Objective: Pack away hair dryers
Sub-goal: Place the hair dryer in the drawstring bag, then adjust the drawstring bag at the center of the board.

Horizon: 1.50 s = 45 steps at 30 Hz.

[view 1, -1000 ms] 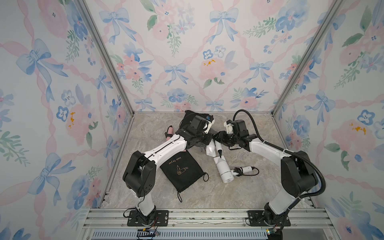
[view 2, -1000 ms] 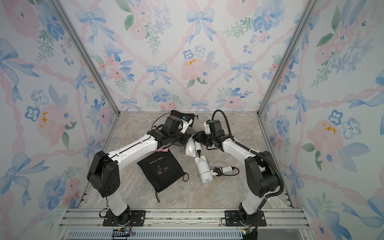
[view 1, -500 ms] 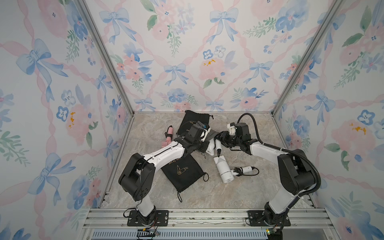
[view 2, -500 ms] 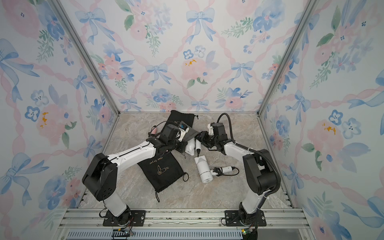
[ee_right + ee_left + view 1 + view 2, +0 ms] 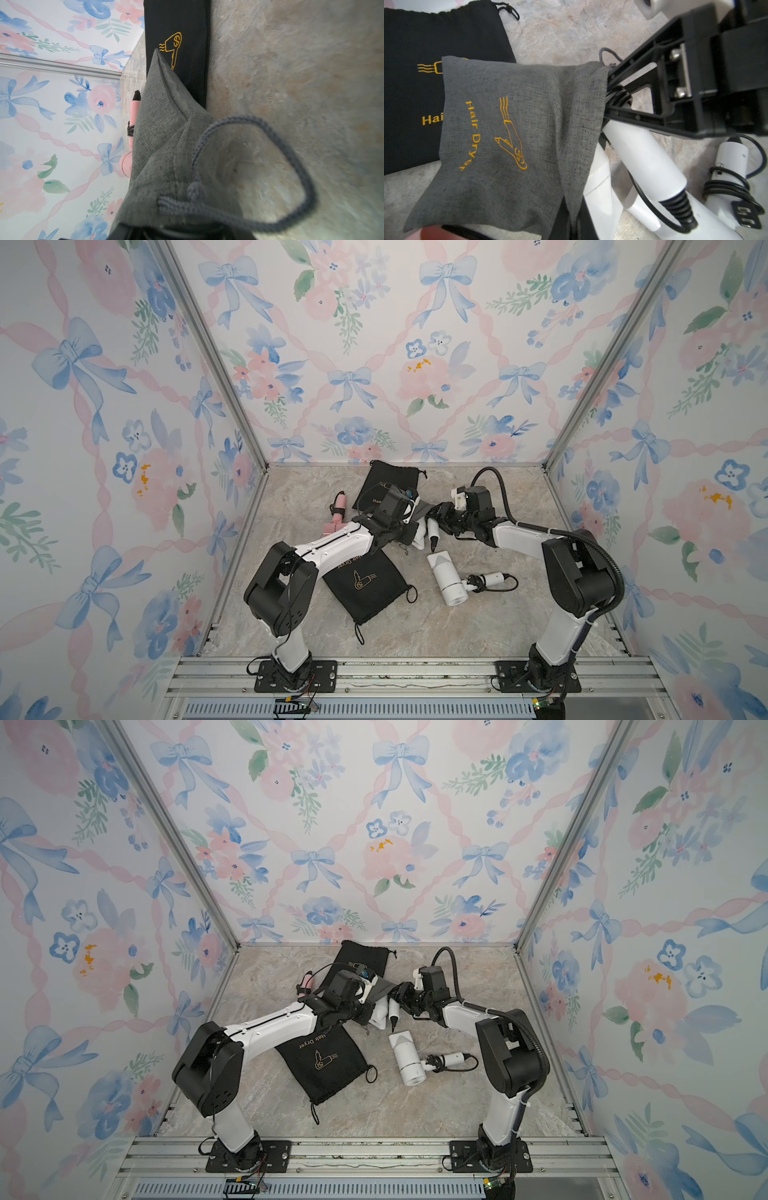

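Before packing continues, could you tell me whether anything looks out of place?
The grey pouch, pinched by the left gripper, hangs slack over the right gripper, which seems to hold a white hair dryer whose handle and cord stick out below the pouch's mouth rather than inside. Nothing looks spilled or damaged.

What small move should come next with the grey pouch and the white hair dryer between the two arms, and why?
Probably the right gripper should push the small white plastic hair dryer a little way into the grey fabric drawstring pouch. The left gripper seems to hold that pouch lifted, and the right jaws stand at its mouth, yet the dryer's handle lies outside it.
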Each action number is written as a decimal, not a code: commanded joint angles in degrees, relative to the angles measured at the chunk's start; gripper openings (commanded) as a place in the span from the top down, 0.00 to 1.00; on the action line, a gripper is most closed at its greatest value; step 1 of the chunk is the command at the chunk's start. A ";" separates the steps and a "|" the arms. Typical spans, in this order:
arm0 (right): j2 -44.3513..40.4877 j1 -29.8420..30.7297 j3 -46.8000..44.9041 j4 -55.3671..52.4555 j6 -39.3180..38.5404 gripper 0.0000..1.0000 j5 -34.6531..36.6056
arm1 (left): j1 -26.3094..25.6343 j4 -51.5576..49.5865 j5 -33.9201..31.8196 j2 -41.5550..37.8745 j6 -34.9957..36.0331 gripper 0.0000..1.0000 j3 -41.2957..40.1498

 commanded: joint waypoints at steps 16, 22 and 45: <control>6.67 0.53 8.34 -7.64 -6.58 0.43 2.62 | 1.83 -0.97 -1.55 5.54 -2.95 0.94 5.35; 5.73 0.73 8.37 -10.82 -9.13 0.35 2.35 | 1.89 -0.35 -0.40 5.45 -3.62 0.94 5.80; -4.80 3.62 1.95 -13.59 -36.76 0.37 10.59 | 2.49 -0.18 0.93 4.17 -3.63 0.94 5.88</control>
